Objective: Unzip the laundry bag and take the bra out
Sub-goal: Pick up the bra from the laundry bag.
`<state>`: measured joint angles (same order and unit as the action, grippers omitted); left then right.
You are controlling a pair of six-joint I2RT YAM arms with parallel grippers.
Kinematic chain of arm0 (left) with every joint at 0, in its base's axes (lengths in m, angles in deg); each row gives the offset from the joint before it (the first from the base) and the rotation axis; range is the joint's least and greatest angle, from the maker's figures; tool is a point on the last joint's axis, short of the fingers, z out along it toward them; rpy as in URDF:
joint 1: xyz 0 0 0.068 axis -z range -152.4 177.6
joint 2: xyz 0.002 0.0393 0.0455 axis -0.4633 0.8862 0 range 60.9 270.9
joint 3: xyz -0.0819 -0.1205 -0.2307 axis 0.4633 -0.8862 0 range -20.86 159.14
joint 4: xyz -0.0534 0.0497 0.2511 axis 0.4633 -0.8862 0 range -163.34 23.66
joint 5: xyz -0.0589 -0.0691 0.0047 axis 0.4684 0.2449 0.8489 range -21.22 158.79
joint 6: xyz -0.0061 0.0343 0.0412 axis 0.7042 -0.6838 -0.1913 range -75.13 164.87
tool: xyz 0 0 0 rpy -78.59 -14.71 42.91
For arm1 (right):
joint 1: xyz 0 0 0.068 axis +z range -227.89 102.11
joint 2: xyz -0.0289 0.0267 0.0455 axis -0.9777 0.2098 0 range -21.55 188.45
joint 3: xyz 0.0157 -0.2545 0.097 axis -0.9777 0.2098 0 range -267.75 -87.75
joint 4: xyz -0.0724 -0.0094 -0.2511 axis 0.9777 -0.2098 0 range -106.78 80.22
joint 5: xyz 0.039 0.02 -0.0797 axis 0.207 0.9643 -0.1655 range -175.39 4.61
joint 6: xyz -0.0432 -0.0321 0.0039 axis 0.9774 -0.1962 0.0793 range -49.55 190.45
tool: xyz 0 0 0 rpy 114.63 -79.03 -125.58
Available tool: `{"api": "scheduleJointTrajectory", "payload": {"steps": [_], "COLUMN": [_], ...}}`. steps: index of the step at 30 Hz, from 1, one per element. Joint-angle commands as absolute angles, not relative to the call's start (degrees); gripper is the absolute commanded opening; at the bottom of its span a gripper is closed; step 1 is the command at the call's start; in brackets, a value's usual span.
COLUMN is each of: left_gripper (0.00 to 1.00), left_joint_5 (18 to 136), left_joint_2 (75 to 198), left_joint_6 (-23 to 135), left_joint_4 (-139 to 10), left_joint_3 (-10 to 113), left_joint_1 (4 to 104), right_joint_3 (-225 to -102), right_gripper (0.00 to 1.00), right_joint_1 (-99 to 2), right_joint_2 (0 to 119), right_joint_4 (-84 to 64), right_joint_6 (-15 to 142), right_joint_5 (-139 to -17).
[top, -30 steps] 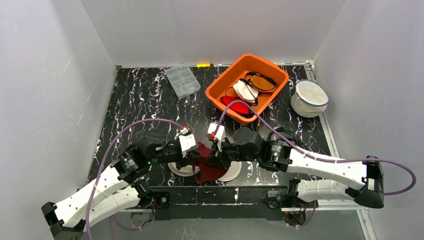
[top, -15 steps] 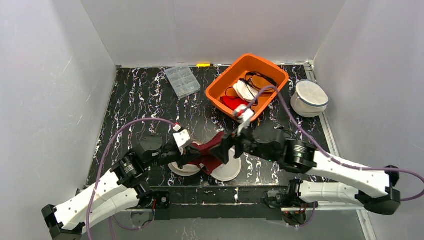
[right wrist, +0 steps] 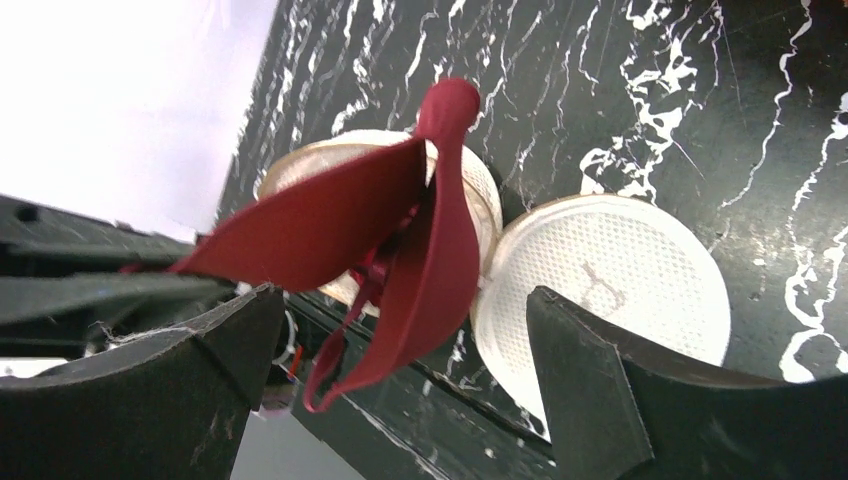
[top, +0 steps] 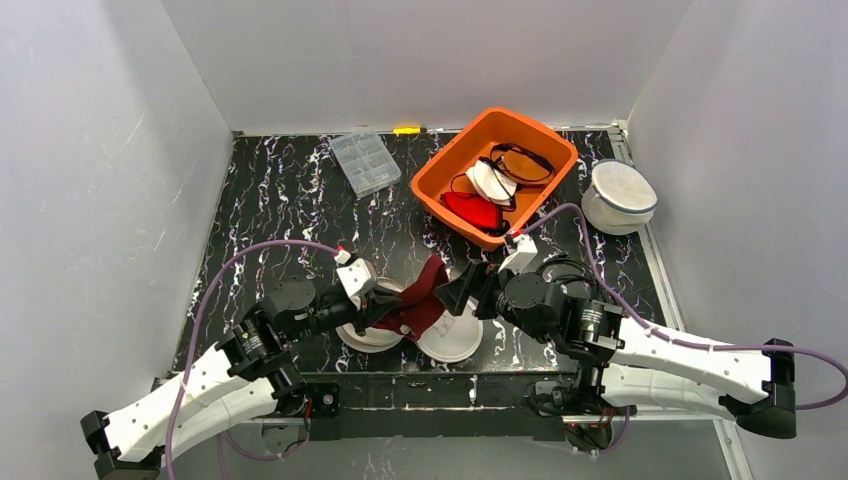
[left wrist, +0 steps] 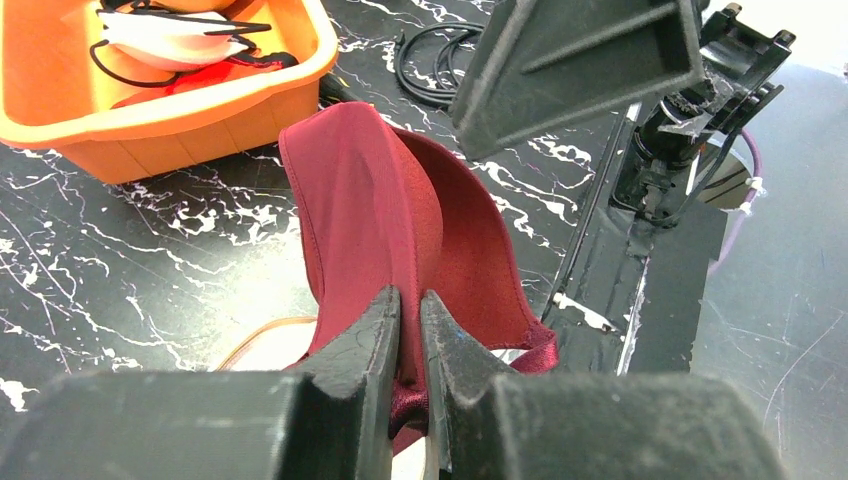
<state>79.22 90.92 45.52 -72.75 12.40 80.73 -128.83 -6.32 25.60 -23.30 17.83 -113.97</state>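
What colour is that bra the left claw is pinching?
Plain dark red, maroon. The bra shows best in the left wrist view, held by the left gripper.

Bra (top: 422,298) over laundry bag (top: 452,338), front centre; bin (top: 462,150) behind; organizer (top: 365,162) back left; other bag (top: 618,196) right.

An orange bin (top: 440,205) is sitting on the black marbled table (top: 290,210), holding a white garment (top: 491,181), a red one (top: 472,211) and a black-trimmed one (top: 522,162). A clear compartment box (top: 365,163) is lying left of the bin, a small yellow object (top: 407,130) is resting behind the bin's left corner, and a round white mesh pouch (top: 619,197) is standing to its right.
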Motion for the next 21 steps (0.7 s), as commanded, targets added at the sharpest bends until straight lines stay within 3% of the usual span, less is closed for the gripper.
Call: {"api": "scheduleJointTrajectory", "payload": {"steps": [1,12,21], "left_gripper": [0.00,0.00,0.00], "left_joint_5": [78.2,74.3,72.5], "left_joint_2": [91.8,94.6,93.2], "left_joint_6": [45.1,41.5,41.0], "left_joint_4": [-71.8,-73.8,-74.4], "left_joint_3": [12.8,13.9,13.6], "left_joint_1": [82.1,85.9,86.7], "right_joint_3": [-129.9,-137.4,-135.7], "right_gripper": [0.99,0.99,0.99], "right_joint_1": [-7.1,-10.4,-11.8], "right_joint_2": [26.4,35.8,38.2], "right_joint_4": [-17.5,-24.7,-26.0], "right_joint_6": [11.1,5.7,3.6], "right_joint_5": [-119.9,-118.0,-111.8]}}
